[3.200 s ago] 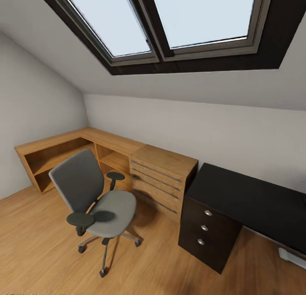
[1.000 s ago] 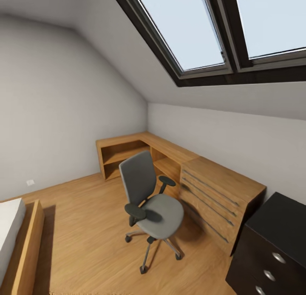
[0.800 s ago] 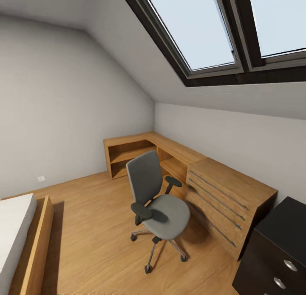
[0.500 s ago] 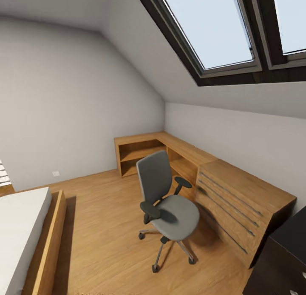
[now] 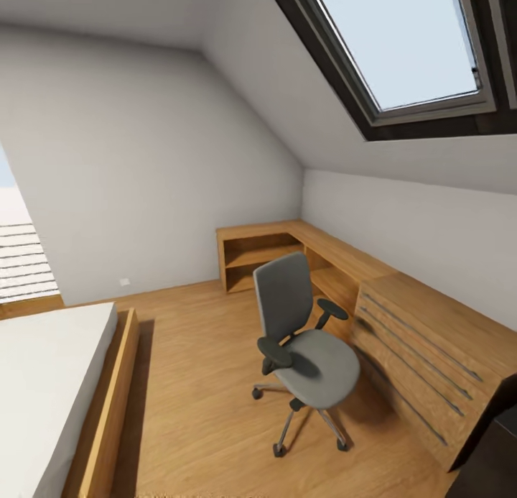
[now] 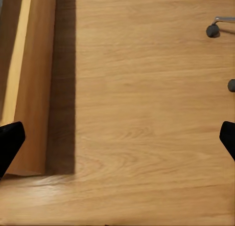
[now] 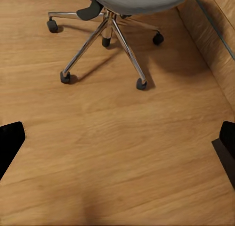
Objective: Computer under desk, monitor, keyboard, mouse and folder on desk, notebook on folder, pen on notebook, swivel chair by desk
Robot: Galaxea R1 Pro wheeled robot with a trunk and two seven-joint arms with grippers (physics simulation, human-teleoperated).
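Note:
The swivel chair (image 5: 301,340) stands on the wood floor in the head view, grey back and seat, black armrests; its seat is bare. Its chrome star base (image 7: 115,33) and casters appear in the right wrist view, beyond my right gripper (image 7: 117,143), which is open above bare floor. My left gripper (image 6: 117,143) is open too, its black fingertips (image 6: 10,140) wide apart over the floor, with a chair caster (image 6: 213,30) at the picture's edge. A black corner of the desk (image 5: 502,462) peeks in at the lower right. The folder, monitor, keyboard, mouse, notebook and pen are out of view.
A light wooden drawer cabinet (image 5: 424,354) and low corner shelving (image 5: 266,254) line the wall behind the chair. A bed with a wooden frame (image 5: 108,404) sits at the left; its frame (image 6: 29,79) is by my left gripper. A sloped skylight (image 5: 402,45) is overhead.
The camera has swung left: the chair and cabinet slid right in the picture, the desk has almost left the frame, and the bed has come in at the left.

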